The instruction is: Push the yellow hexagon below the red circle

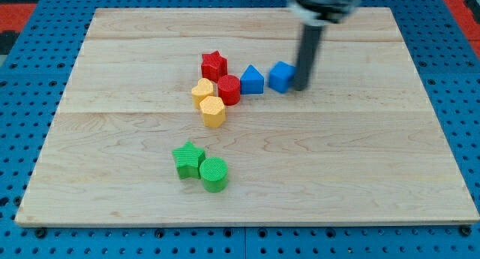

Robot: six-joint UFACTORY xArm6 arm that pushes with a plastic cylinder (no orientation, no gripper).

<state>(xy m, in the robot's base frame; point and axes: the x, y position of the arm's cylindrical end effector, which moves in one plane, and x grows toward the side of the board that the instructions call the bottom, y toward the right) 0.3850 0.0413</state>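
Observation:
The yellow hexagon (213,111) sits on the wooden board (337,161), just below and left of the red circle (229,89), touching or nearly touching it. A second yellow block (202,91) lies right above the hexagon, left of the red circle. My tip (300,86) is at the view's upper middle, right against the right side of a blue cube (280,76), well to the right of the hexagon.
A red star (214,64) sits above the red circle. A blue triangle (252,79) lies between the red circle and the blue cube. A green star (188,159) and a green circle (214,174) sit lower down.

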